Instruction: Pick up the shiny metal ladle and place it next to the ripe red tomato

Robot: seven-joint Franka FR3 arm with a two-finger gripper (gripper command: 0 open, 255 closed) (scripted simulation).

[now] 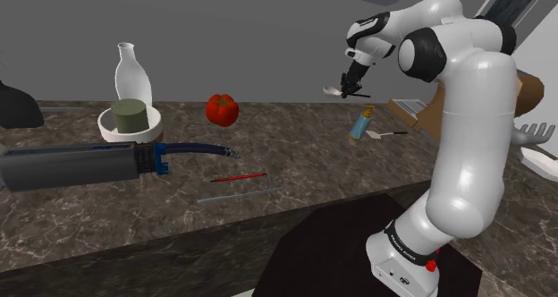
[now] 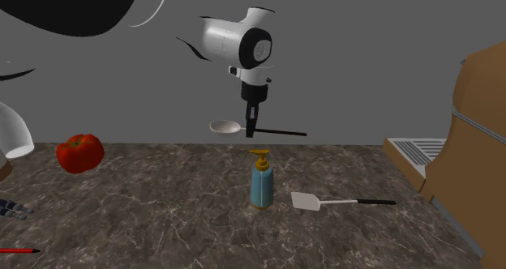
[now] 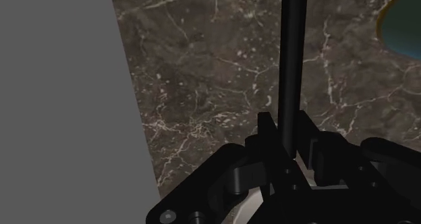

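Shoulder view: the gripper (image 1: 351, 87) holds the ladle (image 1: 333, 89) aloft over the counter (image 1: 295, 161), well apart from the red tomato (image 1: 222, 109). Second exterior view: the ladle's handle lies level, bowl toward the tomato, above a soap bottle (image 2: 261, 181). Wrist view: the gripper is clamped narrowly on the black handle, apparently a secure carrying hold.

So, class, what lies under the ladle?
Held in the gripper, the ladle hangs above the dark marbled counter, with a blue bottle standing close by below. In the wrist view, its black handle and the gripper cover a strip of counter.
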